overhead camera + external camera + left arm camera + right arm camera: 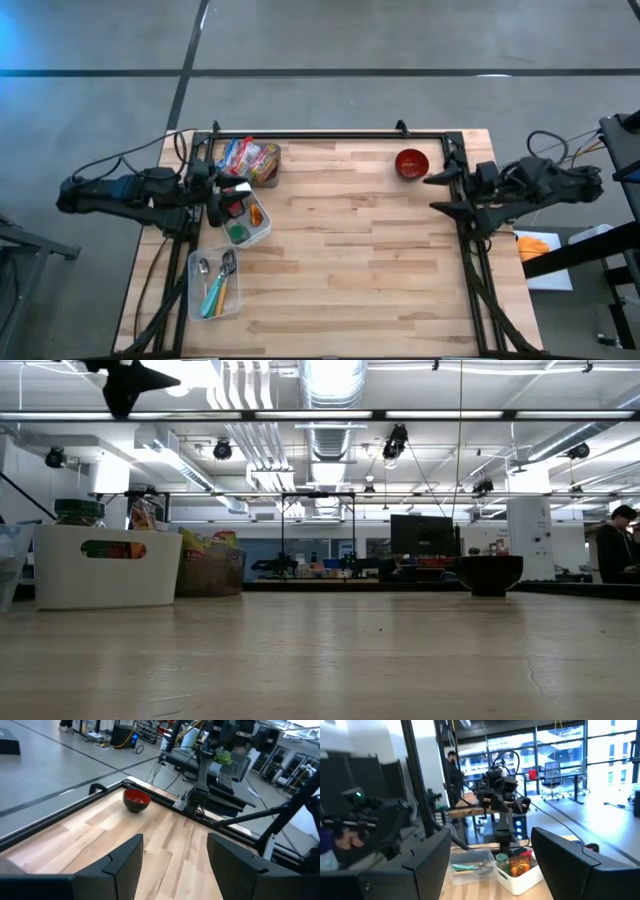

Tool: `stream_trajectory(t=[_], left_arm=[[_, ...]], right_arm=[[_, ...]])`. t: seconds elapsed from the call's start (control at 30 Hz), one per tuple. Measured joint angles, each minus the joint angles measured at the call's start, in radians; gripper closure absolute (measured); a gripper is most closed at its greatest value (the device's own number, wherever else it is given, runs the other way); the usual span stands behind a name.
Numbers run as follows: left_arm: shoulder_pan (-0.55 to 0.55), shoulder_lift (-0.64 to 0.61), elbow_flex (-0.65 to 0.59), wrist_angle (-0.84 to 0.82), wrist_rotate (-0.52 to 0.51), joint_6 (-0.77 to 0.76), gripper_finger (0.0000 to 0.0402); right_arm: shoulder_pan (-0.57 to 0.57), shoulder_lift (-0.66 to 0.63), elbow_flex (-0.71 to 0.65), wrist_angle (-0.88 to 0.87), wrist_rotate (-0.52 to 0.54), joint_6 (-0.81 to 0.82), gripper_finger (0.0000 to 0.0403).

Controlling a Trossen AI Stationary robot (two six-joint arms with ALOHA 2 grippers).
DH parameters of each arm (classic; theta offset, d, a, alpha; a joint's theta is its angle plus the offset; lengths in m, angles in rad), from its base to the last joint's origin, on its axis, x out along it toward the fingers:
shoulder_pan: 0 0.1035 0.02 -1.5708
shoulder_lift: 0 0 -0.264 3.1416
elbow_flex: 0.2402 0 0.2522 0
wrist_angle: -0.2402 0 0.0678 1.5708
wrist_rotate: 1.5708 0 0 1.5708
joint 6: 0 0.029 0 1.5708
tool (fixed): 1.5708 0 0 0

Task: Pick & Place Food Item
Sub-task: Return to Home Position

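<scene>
The left gripper (175, 842) hangs with its fingers spread and nothing between them. It is just past the far end of the bin (191, 285), about over the white tray (266, 225) that stands next to the bin. The bin rests on the surface (350, 260) and holds the spoons (216, 285). Their long axes run along the bin's length, with the bowls toward the tray.

The task's things therefore lie in the tray under the left gripper and in the box beyond it, and the left arm is by far the nearer. I judge that the coming move needs a grasp, down at the food in the tray.

Beyond the tray from the bin stands a box of snack packs (250, 158); their print cannot be read. The red bowl (411, 163) stands well apart from the bin, off to the right. The right gripper (492, 835), near the bowl and farthest from the bin, is likewise spread and empty.
</scene>
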Motion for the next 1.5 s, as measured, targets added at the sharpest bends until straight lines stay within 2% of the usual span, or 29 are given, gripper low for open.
stream_trajectory(t=[0.2,0.4,0.83,1.0,1.2,1.5], left_arm=[[0.012,-0.125,-0.102,0.017,-0.003,-0.023,0.0181],[0.012,-0.262,-0.264,0.144,-0.002,-0.031,0.0181],[0.012,-0.519,-0.453,0.075,0.036,-0.05,0.0181],[0.012,-0.509,-0.487,0.069,0.061,-0.05,0.0181],[0.012,-0.517,-0.519,0.033,0.107,-0.031,0.0181],[0.012,-0.513,-0.577,0.05,0.117,0.01,0.0181]], right_arm=[[-0.001,-0.181,-0.174,0.08,0.004,0.06,0.0131],[0.0,-0.326,-0.287,0.115,0.005,0.065,0.0131],[-0.001,-0.475,-0.503,0.259,0.007,0.049,0.0131],[0.0,-0.496,-0.598,0.308,0.0,0.077,0.0131],[0.0,-0.526,-0.691,0.384,-0.078,0.055,0.0131],[0.0,-0.536,-0.797,0.388,-0.081,0.017,0.0131]])
